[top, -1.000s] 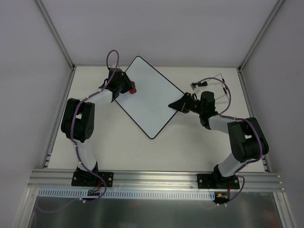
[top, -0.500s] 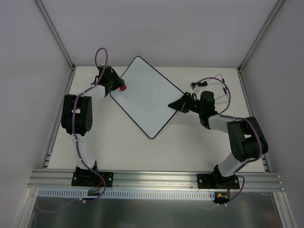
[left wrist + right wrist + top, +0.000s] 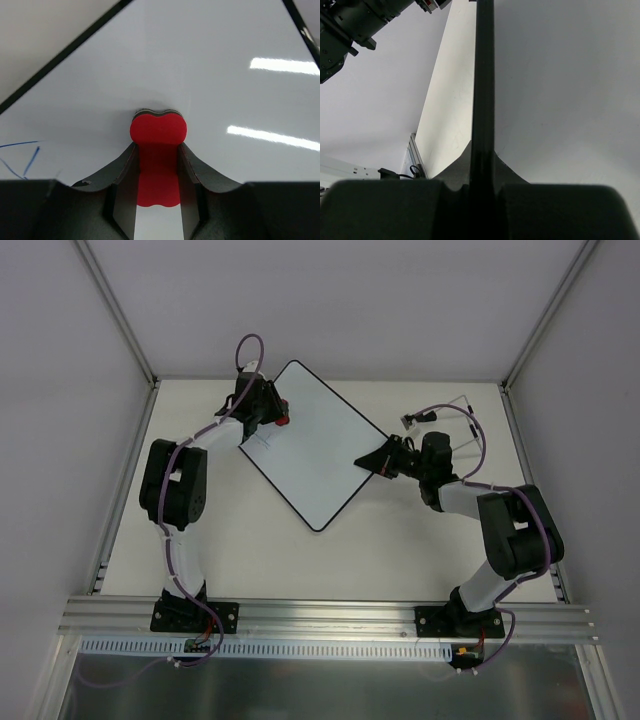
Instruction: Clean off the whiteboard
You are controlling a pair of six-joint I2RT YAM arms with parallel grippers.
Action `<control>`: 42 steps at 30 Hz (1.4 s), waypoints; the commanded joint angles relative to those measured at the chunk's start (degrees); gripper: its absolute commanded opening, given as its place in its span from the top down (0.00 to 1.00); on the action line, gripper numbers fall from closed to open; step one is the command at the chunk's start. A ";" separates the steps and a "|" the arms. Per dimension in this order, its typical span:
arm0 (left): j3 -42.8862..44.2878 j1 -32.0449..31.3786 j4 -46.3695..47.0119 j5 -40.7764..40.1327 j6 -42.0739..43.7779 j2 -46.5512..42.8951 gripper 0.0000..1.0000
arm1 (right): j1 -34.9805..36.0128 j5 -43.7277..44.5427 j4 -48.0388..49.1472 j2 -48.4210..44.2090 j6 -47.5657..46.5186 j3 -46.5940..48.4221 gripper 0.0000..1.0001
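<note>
Whiteboard (image 3: 315,445) is held tilted above the tabletop (image 3: 400,540) by the right gripper, far centre, turned corner-on like a diamond.

Left end effector (image 3: 157,150): fingers closed partway on the red eraser (image 3: 158,131), gripping its waist. The eraser's front lobe sticks out past the fingertips and sits on or just above the board near its left corner; contact cannot be confirmed.

Right end effector (image 3: 482,165): fingers closed on the board's black rim at the right corner, apparently to steady it.

Blue pen strokes (image 3: 22,157) show at the left of the left wrist view, beside the eraser and not under it.

Risks, as judged:
- The sweep may miss the strokes, since they lie off to the side of the eraser's present line.
- Heavy downward pressure could push the eraser back between the fingers, so that the fingertips scrape the board.
- Sideways drag from wiping could pivot the board about the single right-corner grip, or pull the thin rim free.
- Too little pressure would leave smears.

Containers: none in view; nothing to record.
</note>
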 commanded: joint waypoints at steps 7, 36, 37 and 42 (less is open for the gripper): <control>-9.40 -9.34 -4.43 11.45 -0.75 -2.07 1.00 | 4.80 -21.72 8.11 -0.13 -6.48 4.37 1.00; -18.39 8.04 -2.05 3.10 -6.47 -5.08 1.00 | 4.27 -21.89 8.11 0.22 -5.95 5.96 1.00; -17.17 9.02 -2.05 3.28 -6.82 -4.37 1.00 | 4.19 -21.89 8.02 0.14 -5.95 5.96 1.00; -12.06 13.86 -2.05 6.79 -8.32 0.98 1.00 | 3.92 -21.89 8.02 -0.39 -5.95 5.35 1.00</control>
